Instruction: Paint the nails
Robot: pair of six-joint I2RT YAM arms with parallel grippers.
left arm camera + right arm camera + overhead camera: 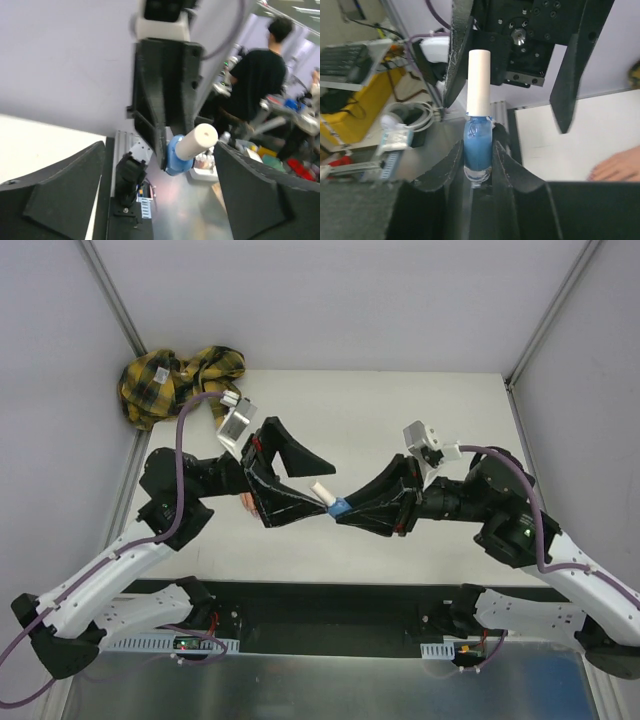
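Clamping the blue bottle [478,145], the right gripper [345,510] faces the left gripper [329,487], spread wide with room around the white cap [199,141].

A blue bottle [478,150] is wearing a white cap [479,82]. Beyond the flesh-coloured mannequin hand [619,167], the sleeve [175,380] is showing yellow-black plaid.

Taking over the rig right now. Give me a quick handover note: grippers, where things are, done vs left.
Left gripper: open, fingers either side of the white cap, not closed on it.
Right gripper: shut on the blue nail polish bottle, held up between the arms.
Mannequin hand: on the table under the left arm, mostly hidden; nails not discernible.
Done: bottle picked up, presented to the left gripper.
Left: grip the cap, open the bottle, paint the nails.
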